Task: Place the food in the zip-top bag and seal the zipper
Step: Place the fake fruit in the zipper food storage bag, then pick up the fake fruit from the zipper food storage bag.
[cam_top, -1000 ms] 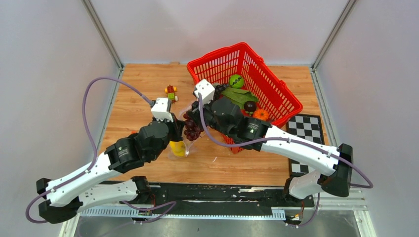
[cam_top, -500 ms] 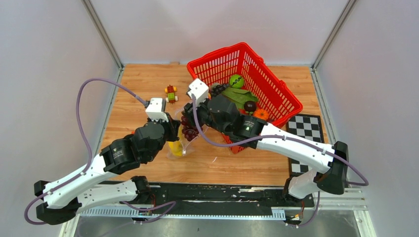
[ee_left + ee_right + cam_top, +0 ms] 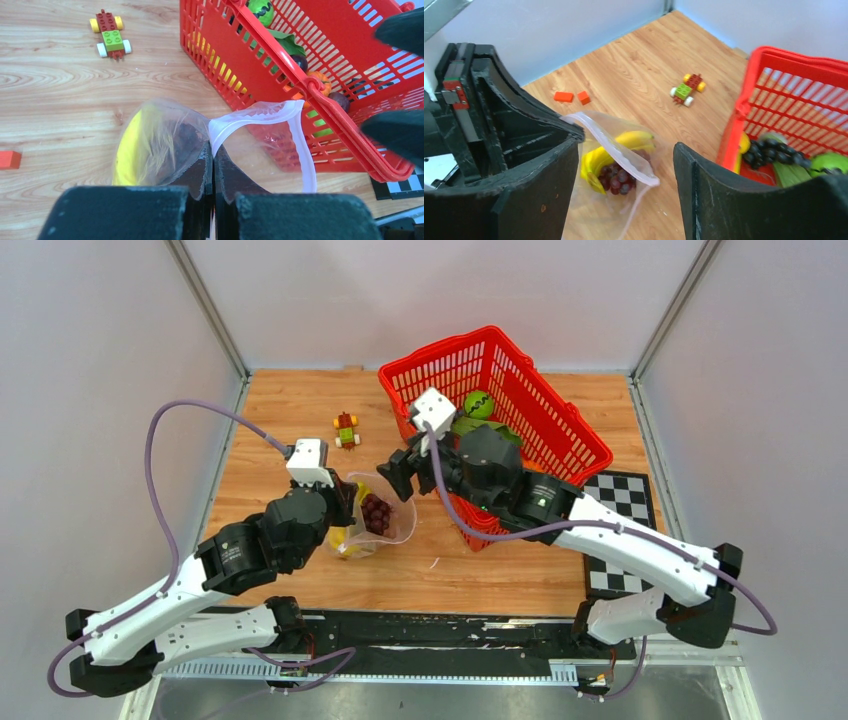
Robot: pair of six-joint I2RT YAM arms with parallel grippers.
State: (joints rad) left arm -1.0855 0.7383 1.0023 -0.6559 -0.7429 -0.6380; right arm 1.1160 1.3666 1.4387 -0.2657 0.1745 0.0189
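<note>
The clear zip-top bag (image 3: 392,527) is held up open by my left gripper, left of the red basket. Yellow bananas (image 3: 596,159) and purple grapes (image 3: 618,179) sit inside it. My left gripper (image 3: 213,159) is shut on the near edge of the bag's mouth, holding its pale pinkish zipper (image 3: 300,137) open in a loop. My right gripper (image 3: 400,476) hovers open and empty just above and right of the bag, its jaws well apart (image 3: 626,150). More food is in the basket: a small green watermelon (image 3: 478,403), dark grapes (image 3: 774,150), green leaves and an orange piece (image 3: 318,83).
The red mesh basket (image 3: 570,436) stands tilted at the back right, its near rim (image 3: 280,55) close to the bag. A small block figure (image 3: 346,428) lies behind the bag, and orange blocks (image 3: 564,96) to the left. A checkerboard (image 3: 620,500) is at the right edge.
My right gripper has opened and let the purple grapes drop into the bag, then pulled up and right toward the basket. The left gripper has kept its hold on the bag's edge.
</note>
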